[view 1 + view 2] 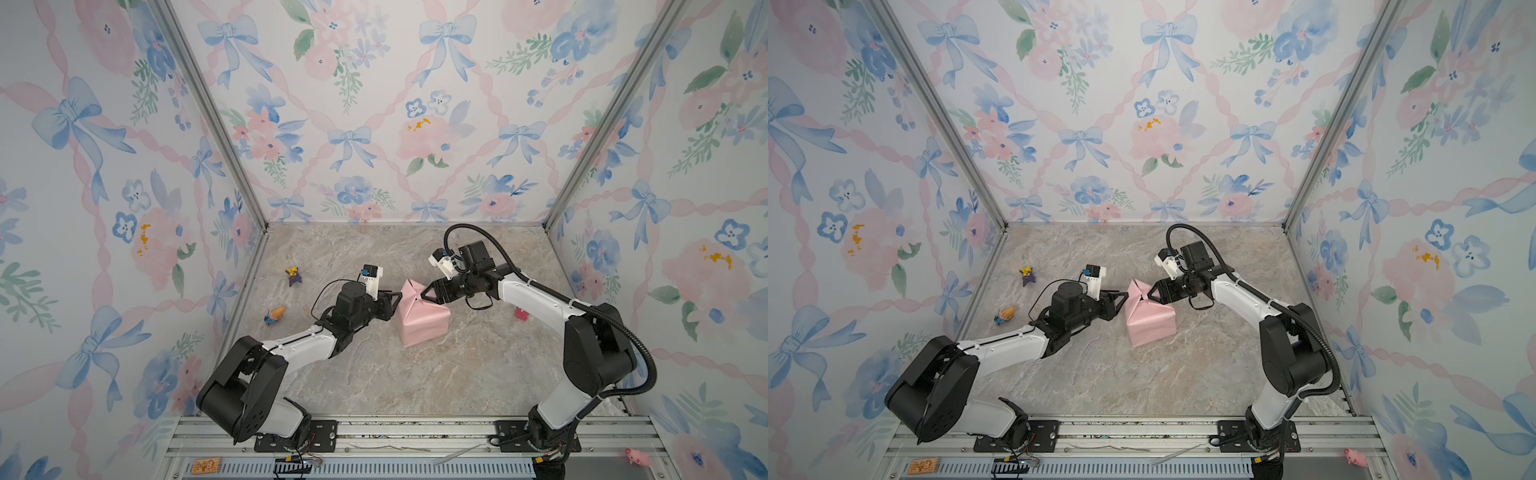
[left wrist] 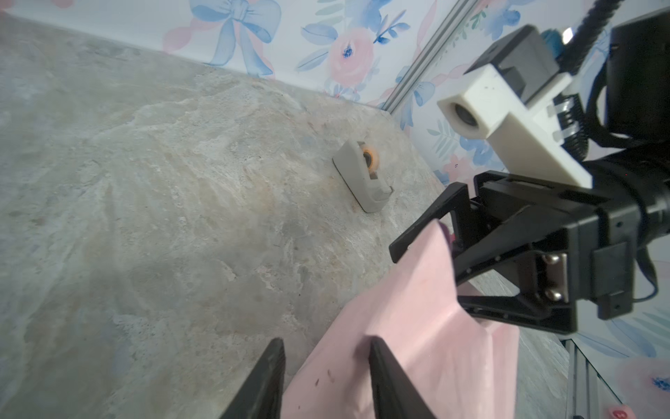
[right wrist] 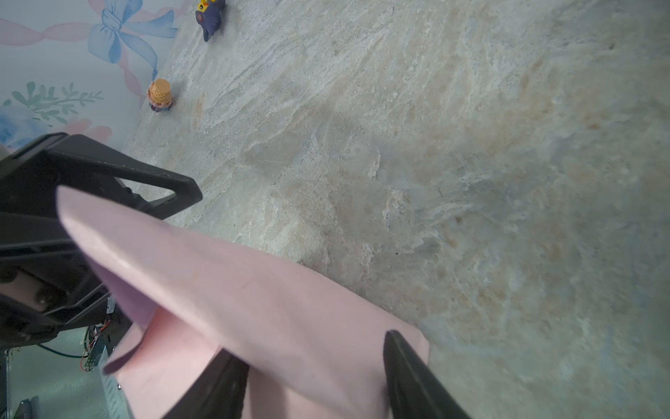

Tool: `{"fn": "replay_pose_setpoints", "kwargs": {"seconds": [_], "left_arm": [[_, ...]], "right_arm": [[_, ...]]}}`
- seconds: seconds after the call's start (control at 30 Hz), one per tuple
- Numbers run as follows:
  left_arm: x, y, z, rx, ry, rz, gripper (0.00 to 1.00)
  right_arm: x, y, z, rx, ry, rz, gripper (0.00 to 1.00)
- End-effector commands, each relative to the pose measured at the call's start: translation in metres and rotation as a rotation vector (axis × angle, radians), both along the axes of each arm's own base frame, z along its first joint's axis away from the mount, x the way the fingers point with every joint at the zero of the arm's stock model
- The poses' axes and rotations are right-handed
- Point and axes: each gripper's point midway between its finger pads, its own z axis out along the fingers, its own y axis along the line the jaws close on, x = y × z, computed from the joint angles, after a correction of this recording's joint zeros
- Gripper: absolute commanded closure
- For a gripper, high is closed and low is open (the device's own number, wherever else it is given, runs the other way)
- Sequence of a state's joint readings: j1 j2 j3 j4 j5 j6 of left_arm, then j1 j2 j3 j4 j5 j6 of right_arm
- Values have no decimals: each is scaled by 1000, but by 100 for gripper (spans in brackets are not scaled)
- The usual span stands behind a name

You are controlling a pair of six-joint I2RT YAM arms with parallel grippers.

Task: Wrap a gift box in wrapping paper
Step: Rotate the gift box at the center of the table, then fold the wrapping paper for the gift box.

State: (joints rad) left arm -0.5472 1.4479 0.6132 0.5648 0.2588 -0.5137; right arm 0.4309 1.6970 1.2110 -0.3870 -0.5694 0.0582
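The wrapping paper [image 1: 424, 320] [image 1: 1150, 320] stands pale pink side out as a folded parcel mid-table. Its far end rises in loose flaps that show lilac inside [image 3: 134, 301]. The gift box is hidden inside the paper. My left gripper [image 1: 397, 297] [image 1: 1123, 296] is at the left of the far end. It is open, with the paper's edge [image 2: 417, 326] between its fingers [image 2: 325, 341]. My right gripper [image 1: 426, 293] [image 1: 1152, 291] faces it from the right. Its jaws [image 3: 308, 344] are open and straddle a pink flap [image 3: 272, 308].
A grey tape dispenser [image 2: 362, 177] lies on the marble table beyond the parcel. A purple-and-yellow toy [image 1: 294, 275] and an orange toy [image 1: 275, 314] sit near the left wall. A small red thing [image 1: 521, 312] lies by my right arm. Floral walls enclose three sides.
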Motion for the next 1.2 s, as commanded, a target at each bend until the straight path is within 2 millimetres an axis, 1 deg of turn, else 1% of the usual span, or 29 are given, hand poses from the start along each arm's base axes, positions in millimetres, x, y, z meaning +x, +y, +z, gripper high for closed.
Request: {"fn": "replay_pose_setpoints", "kwargs": {"seconds": [0.0, 0.17, 0.33, 0.37, 0.47, 0.5, 0.57, 0.63, 0.73, 0.83, 0.87, 0.9, 1.03, 1.1, 1.17], "left_arm": [[-7, -16, 1, 3, -5, -104, 58], [-11, -21, -3, 19, -11, -124, 58], [-14, -24, -17, 46, 6, -149, 61], [-14, -24, -19, 54, 4, -149, 62], [-13, -23, -22, 72, -7, -154, 67], [-13, -23, -23, 75, -10, -158, 70], [-14, -24, -22, 75, -15, -167, 72], [-15, -25, -21, 73, -15, -172, 74], [-17, -24, -19, 74, -24, -175, 76], [-19, -23, -19, 77, -28, -173, 77], [-20, -23, -19, 76, -28, -178, 77], [-21, -24, -18, 73, -29, -182, 78], [-24, -26, -13, 69, -42, -194, 77], [-23, -27, -11, 70, -54, -202, 76], [-22, -29, -9, 71, -63, -215, 76]], "right_arm": [[-9, -4, -2, -7, 28, 21, 39], [-7, -4, 1, 0, 20, 10, 39], [-5, -4, 11, 40, 8, -4, 38], [-6, -4, 22, 53, -13, -4, 38], [-11, -9, 39, 70, -22, -24, 38], [-12, -12, 43, 71, -22, -49, 38], [-13, -25, 47, 43, -5, -130, 38], [-17, -41, 46, 1, 42, -239, 38], [-34, -57, 50, 10, 101, -362, 38], [-52, -71, 59, 70, 135, -471, 39], [-59, -75, 59, 91, 155, -512, 38], [-67, -78, 53, 116, 196, -552, 39], [-93, -69, 38, 217, 300, -604, 43], [-100, -55, 37, 266, 318, -584, 43], [-101, -37, 40, 325, 331, -548, 43]]}}
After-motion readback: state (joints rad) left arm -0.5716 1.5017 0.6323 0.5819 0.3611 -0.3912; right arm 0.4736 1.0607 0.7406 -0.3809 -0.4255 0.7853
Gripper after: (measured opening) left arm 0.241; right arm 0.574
